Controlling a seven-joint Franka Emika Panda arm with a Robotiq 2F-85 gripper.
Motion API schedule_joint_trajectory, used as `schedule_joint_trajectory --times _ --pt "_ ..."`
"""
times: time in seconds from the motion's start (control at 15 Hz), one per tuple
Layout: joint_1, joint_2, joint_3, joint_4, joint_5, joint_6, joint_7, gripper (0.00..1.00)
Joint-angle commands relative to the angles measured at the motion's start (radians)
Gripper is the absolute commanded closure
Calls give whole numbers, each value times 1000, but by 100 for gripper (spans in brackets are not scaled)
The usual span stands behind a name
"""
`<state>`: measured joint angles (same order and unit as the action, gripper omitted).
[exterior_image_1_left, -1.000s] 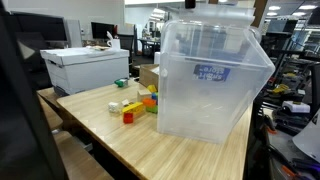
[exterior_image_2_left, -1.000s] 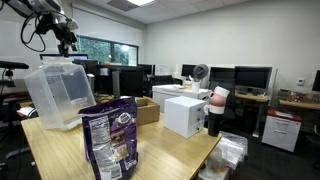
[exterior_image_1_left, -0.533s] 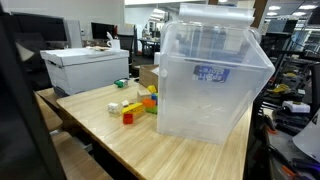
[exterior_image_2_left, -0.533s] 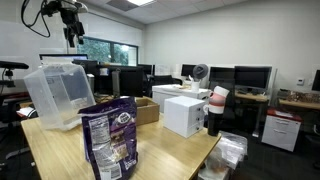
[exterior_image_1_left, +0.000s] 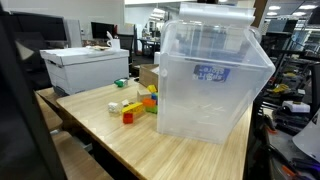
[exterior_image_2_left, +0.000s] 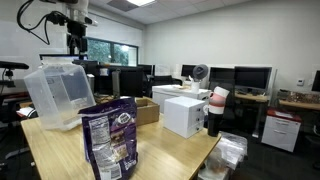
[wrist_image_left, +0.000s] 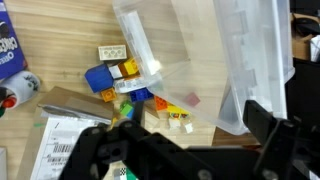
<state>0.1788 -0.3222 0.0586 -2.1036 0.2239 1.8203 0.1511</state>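
Observation:
My gripper (exterior_image_2_left: 77, 44) hangs high above the table, over the far side of a large clear plastic bin (exterior_image_2_left: 58, 92). It is open and holds nothing. In the wrist view the gripper (wrist_image_left: 198, 131) looks down past its dark fingers (wrist_image_left: 268, 125) onto the tilted clear bin (wrist_image_left: 220, 60) and a cluster of coloured toy blocks (wrist_image_left: 125, 80) on the wooden table. A blue block (wrist_image_left: 98, 78) and a white block (wrist_image_left: 110, 52) lie among them. In an exterior view the blocks (exterior_image_1_left: 135, 105) sit beside the bin (exterior_image_1_left: 210, 75).
A white box (exterior_image_1_left: 85, 68) stands behind the blocks. A snack bag (exterior_image_2_left: 112, 140) stands at the table's near end, with a cardboard box (exterior_image_2_left: 145, 108), another white box (exterior_image_2_left: 185, 112) and a red and white cup (exterior_image_2_left: 215, 110) further along. Desks and monitors fill the room behind.
The arm has swung sideways high over the bin, the gripper rising and then dropping a little. Its jaws stayed open. Bin and blocks have not moved.

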Motion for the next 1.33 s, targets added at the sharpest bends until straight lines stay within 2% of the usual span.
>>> schedule_joint_trajectory --times 0.0,0.47,0.8,0.93,1.13,1.27 --pt "-30 -77 -40 -160 119 52 -140 0" --pt "-42 -99 -93 -290 264 63 -300 0" --pt "-31 -81 -139 -367 548 43 -522 0" --pt "-34 -74 -133 -382 627 28 -588 0" --pt "-35 -63 -113 -388 686 18 -638 0" --pt "-26 -42 -78 -380 727 17 -661 0"
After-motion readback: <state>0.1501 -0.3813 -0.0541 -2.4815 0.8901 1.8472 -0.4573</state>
